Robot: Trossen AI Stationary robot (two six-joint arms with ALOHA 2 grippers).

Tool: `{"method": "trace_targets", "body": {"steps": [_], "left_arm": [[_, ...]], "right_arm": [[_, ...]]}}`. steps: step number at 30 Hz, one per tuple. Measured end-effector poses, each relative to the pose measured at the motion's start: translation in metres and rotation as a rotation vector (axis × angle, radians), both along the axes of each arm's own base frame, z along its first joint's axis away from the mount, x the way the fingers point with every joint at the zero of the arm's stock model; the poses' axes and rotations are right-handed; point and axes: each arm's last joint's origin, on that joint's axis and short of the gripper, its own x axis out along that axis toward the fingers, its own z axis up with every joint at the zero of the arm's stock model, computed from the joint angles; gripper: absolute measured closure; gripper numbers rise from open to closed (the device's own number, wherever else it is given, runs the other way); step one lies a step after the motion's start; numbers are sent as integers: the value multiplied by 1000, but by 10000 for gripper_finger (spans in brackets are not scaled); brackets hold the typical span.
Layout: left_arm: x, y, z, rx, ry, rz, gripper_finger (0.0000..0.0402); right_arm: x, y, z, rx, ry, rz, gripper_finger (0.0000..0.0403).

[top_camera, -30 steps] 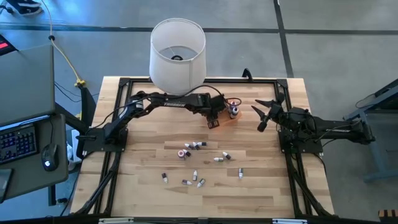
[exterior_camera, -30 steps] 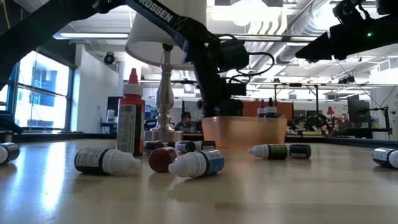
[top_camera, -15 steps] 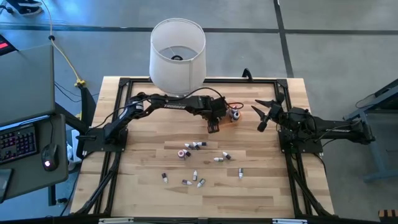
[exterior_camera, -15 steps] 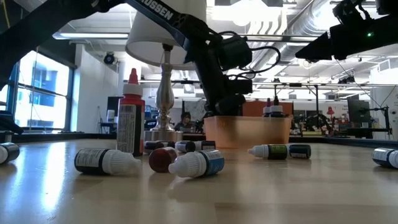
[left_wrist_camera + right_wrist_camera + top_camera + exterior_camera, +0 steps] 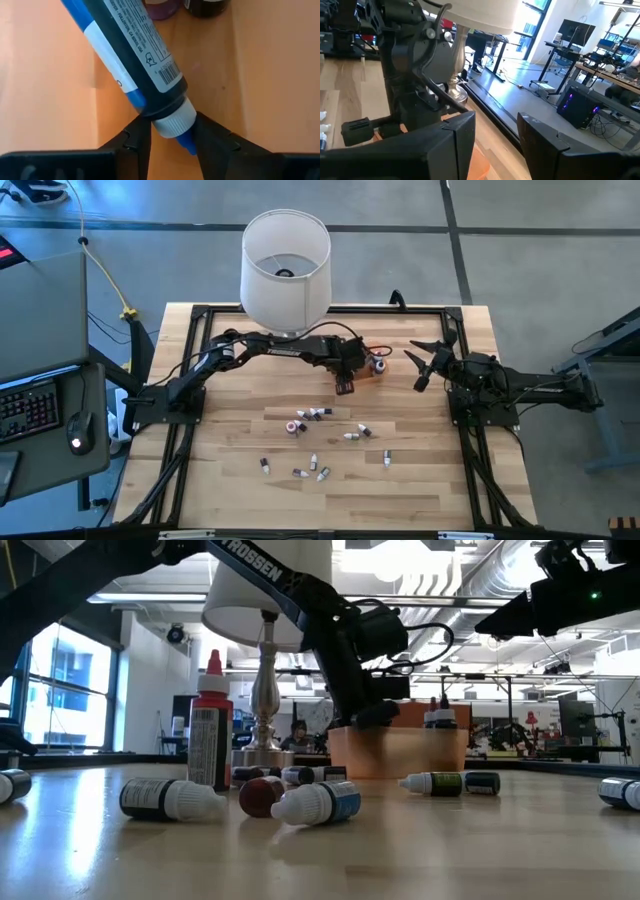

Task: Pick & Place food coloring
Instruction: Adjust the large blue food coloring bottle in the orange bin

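My left gripper (image 5: 344, 386) is over the orange tray (image 5: 400, 752) at the table's far middle. It is shut on a dark food coloring bottle (image 5: 131, 52) with a blue-and-white label and a white cap. Two more bottles (image 5: 190, 5) stand in the tray ahead of it. My right gripper (image 5: 425, 366) is open and empty, raised to the right of the tray. Several small bottles (image 5: 315, 413) lie loose on the wood nearer the front. One red-capped bottle (image 5: 210, 725) stands upright. My left gripper pinches the bottle's cap end (image 5: 172, 120) between its two fingers, at the white cap and the shoulder beside it. The bottle's body points away from the fingers, slanting over the tray's orange floor (image 5: 40, 75). Whether its far end rests on the tray does not show.
A big white lampshade (image 5: 286, 268) stands at the far edge, its metal stem (image 5: 263, 690) to the left of the tray. Black frame rails (image 5: 190, 420) run along the table's sides. The loose bottles (image 5: 315, 802) are scattered across the middle and the near part of the table.
My left gripper has moved a little toward the table's right and near edges, and now hangs over the left end of the orange tray. My right gripper has kept still.
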Motion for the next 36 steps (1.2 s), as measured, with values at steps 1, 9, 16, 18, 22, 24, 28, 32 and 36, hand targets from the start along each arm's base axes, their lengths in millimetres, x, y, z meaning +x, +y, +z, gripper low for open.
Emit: {"method": "trace_targets", "body": {"steps": [1,9,16,18,22,24,28,32,36], "left_arm": [[0,0,0,-1,-1,1,296],[-3,1,21,35,66,34,294],[-11,-2,85,-15,147,15,294],[-14,-5,102,-70,146,-9,294],[-19,-11,130,-227,107,-47,294],[-18,-14,140,-331,54,-74,294],[-17,-19,144,-534,17,-117,294],[-18,-21,144,-632,29,-97,294],[-14,-21,141,-641,12,-97,294]], "right_arm": [[0,0,0,0,0,0,263],[0,0,0,0,0,0,263],[2,3,0,-15,9,107,263],[3,4,1,-15,-4,166,263],[10,7,3,-28,-13,283,263],[16,8,1,-30,4,360,263],[33,9,-8,-41,73,463,263],[51,8,-20,-95,165,473,263],[66,10,-29,-166,201,508,263]]}}
